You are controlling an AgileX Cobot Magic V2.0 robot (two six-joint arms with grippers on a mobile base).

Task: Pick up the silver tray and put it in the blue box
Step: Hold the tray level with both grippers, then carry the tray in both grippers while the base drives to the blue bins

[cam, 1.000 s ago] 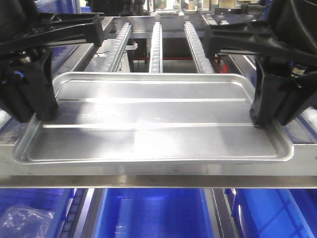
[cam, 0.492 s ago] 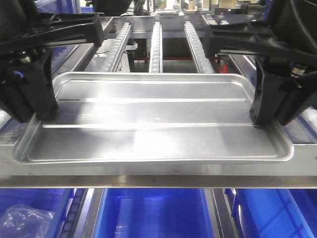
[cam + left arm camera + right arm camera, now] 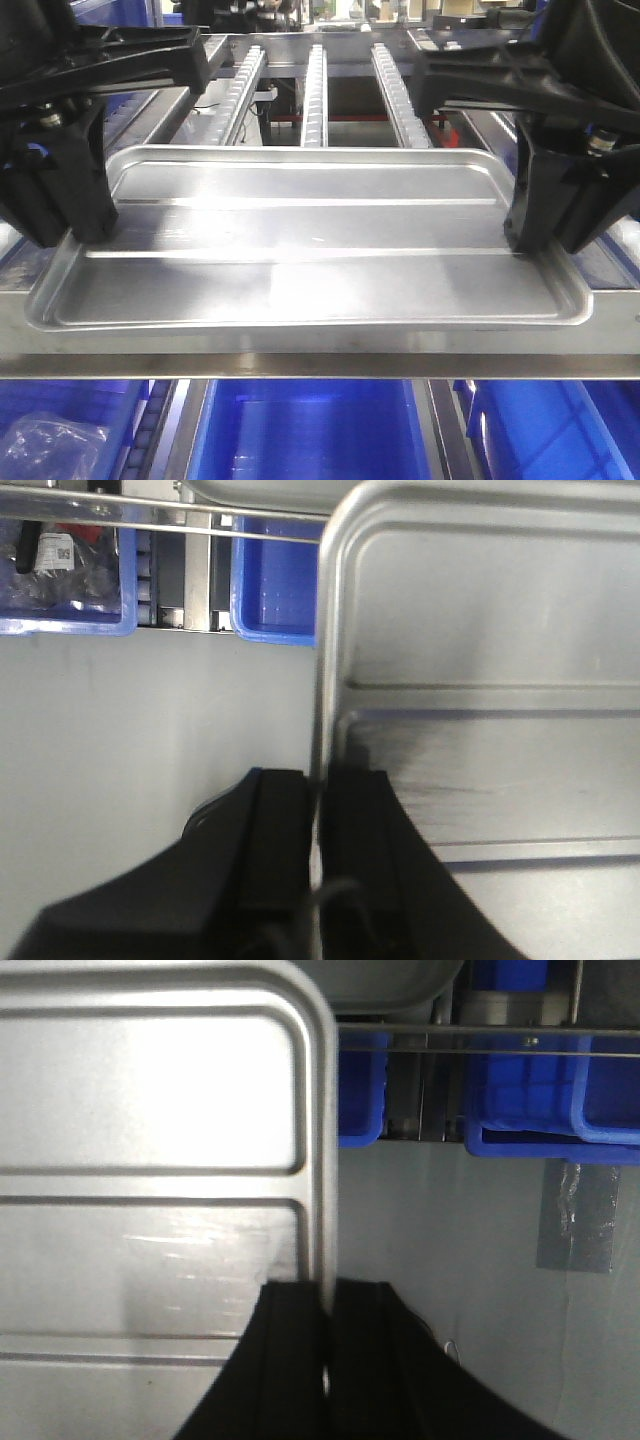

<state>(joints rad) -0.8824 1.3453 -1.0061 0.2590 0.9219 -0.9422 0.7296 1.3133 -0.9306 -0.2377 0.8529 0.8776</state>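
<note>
The silver tray (image 3: 310, 250) lies wide and level across the middle of the front view, above a metal rail. My left gripper (image 3: 85, 235) is shut on its left rim, and the left wrist view shows that rim (image 3: 322, 680) pinched between the black fingers (image 3: 318, 775). My right gripper (image 3: 535, 245) is shut on the right rim, clamped the same way (image 3: 328, 1288) in the right wrist view. A blue box (image 3: 310, 430) sits open below the tray's front edge.
Roller tracks (image 3: 315, 95) run away behind the tray. A steel crossbar (image 3: 320, 365) passes under its front edge. More blue bins flank the middle one, the left holding a plastic bag (image 3: 50, 445). Bins on a rack (image 3: 550, 1090) and grey floor show past the tray.
</note>
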